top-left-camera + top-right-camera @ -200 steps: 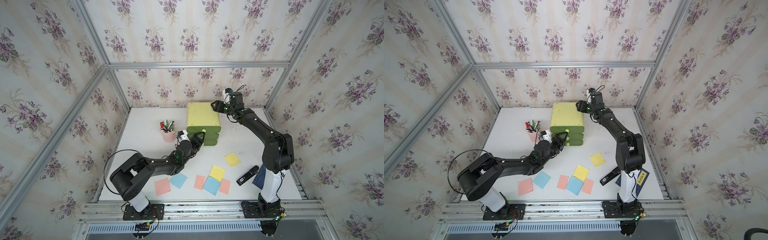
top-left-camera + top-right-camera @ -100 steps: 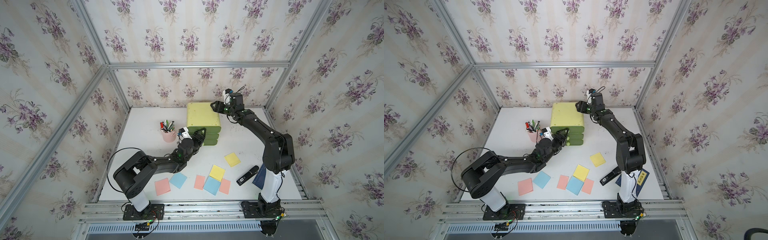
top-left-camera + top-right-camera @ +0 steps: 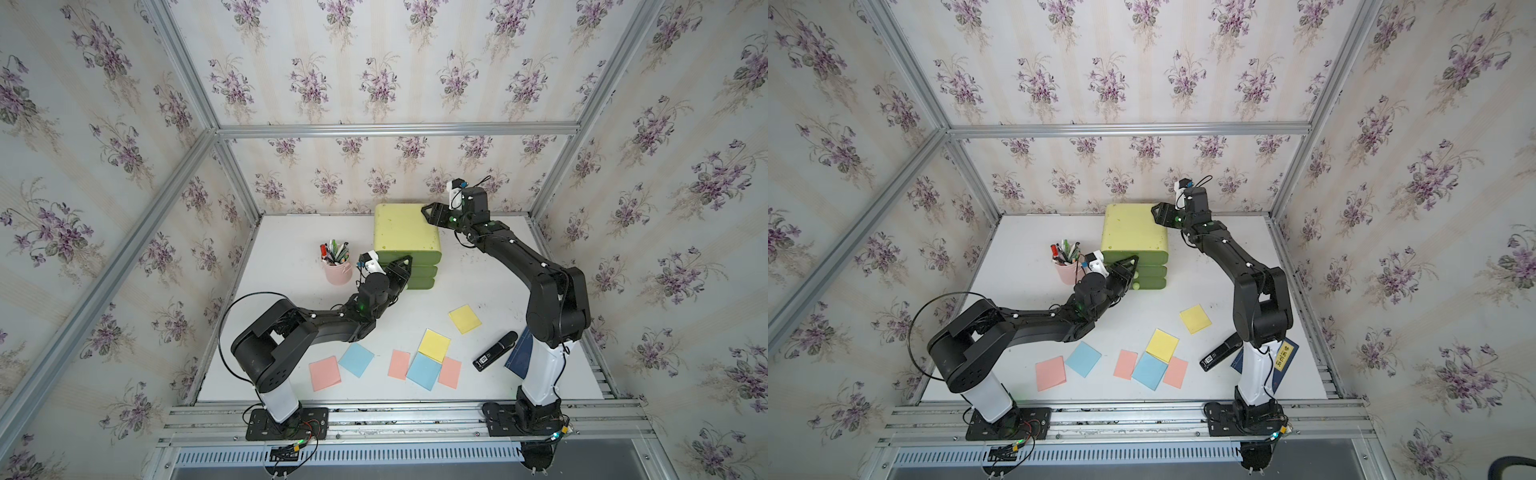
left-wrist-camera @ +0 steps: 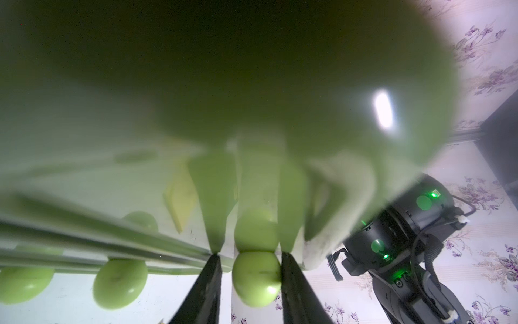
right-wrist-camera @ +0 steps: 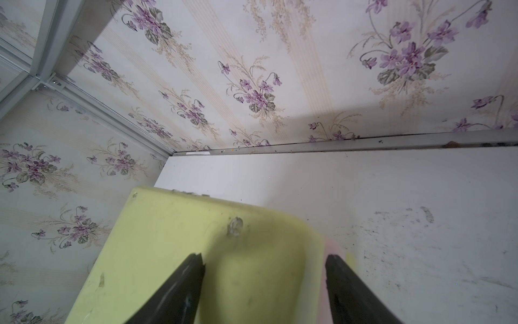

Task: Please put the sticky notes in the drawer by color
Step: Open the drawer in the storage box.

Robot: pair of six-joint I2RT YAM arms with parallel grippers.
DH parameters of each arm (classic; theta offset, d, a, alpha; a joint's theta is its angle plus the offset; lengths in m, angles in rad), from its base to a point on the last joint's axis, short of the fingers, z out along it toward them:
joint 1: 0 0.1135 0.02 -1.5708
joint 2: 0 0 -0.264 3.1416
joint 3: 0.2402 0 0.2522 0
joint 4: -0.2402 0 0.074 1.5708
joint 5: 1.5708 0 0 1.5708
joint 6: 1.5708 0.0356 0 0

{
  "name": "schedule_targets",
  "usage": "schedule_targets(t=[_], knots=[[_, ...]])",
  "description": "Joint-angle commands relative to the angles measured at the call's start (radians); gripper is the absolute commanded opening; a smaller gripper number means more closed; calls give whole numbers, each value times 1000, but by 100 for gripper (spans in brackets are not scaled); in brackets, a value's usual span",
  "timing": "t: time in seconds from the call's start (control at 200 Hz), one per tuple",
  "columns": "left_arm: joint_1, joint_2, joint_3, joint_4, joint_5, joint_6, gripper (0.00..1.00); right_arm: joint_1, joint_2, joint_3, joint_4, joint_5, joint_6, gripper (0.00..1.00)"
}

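Observation:
The drawer is a yellow-green chest at the back of the table, with all three drawers closed. My left gripper is at its front, shut on the top drawer's round knob, which sits between the black fingers. My right gripper stands open over the shell's rear right corner and holds nothing. Several sticky notes lie flat near the front edge: two yellow, two blue and three pink. Some overlap in the middle cluster.
A pink pen cup stands just left of the chest, close to my left wrist. A black stapler-like device and a dark blue book lie by the right arm's base. Papered walls enclose the table.
My left gripper has moved up to the top knob and its fingers have closed round it. The right gripper has widened slightly and stayed over the shell's corner.

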Motion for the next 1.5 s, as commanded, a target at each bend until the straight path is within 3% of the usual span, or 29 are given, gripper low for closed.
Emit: schedule_targets(t=[0.0, 0.26, 0.44, 1.299, 1.494], knots=[[6, -8, 13, -21, -20, 38, 26, 1, 6, -13, -161, -5, -18, 72], [13, -3, -5, 0, 35, 18, 16, 0, 12, 0, -170, 9, -6, 72], [-18, -27, -10, -2, 108, -25, 16, -11, 16, -16, -163, 33, 40, 73], [-105, -295, -252, -146, 122, -19, 16, -10, 16, -31, -125, 47, 121, 72], [-111, -331, -253, -188, 121, -14, 33, -9, 6, -26, -130, 53, 119, 73]])
